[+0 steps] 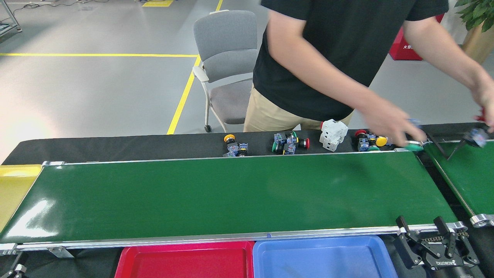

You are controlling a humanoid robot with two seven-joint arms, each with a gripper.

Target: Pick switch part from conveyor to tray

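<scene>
The conveyor [216, 197] runs across the view, its dark-green belt bare. Switch parts lie behind it on black cloth in three clusters: one [235, 147], another [289, 143] and a third [368, 141]. A person's hand [389, 123] holds a green-capped switch part [413, 146] at the belt's far right corner. A red tray [185, 262] and a blue tray [320, 260] sit empty below the near rail. My right gripper [421, 226] stands open and empty at the near right rail. Only a dark sliver of my left gripper [13, 271] shows at the bottom left corner.
A person in a black shirt stands behind the belt, the other hand [484, 104] holding a part over a smaller green belt [469, 181] at right. White blocks [332, 135] sit on the cloth. A grey chair [225, 65] stands behind; a yellow surface [13, 189] lies at left.
</scene>
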